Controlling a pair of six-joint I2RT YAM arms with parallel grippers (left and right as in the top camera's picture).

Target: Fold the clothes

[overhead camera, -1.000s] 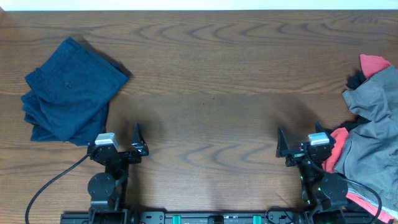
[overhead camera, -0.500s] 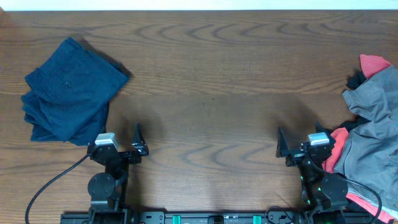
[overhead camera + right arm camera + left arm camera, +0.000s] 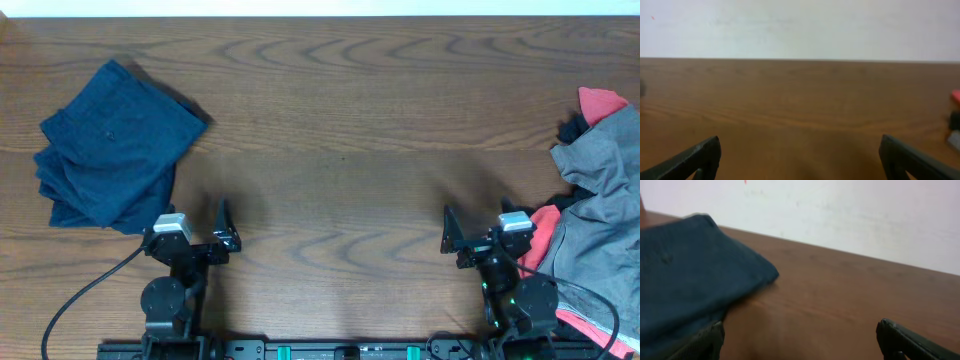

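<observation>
Folded navy shorts [image 3: 110, 145] lie at the table's left and fill the left side of the left wrist view [image 3: 685, 275]. At the right edge sits a rumpled pile of clothes: grey shorts [image 3: 600, 215], coral-red pieces [image 3: 600, 103] and a black piece [image 3: 572, 128]. My left gripper [image 3: 190, 220] stands open at the front left, just right of the navy shorts' near corner, with only bare wood between its fingers [image 3: 800, 342]. My right gripper [image 3: 480, 225] is open too, just left of the grey pile, and holds nothing [image 3: 800, 157].
The wooden table [image 3: 340, 150] runs between the two heaps. A pale wall [image 3: 800, 25] stands behind its far edge. The arm bases and a black cable [image 3: 75, 300] sit along the front edge.
</observation>
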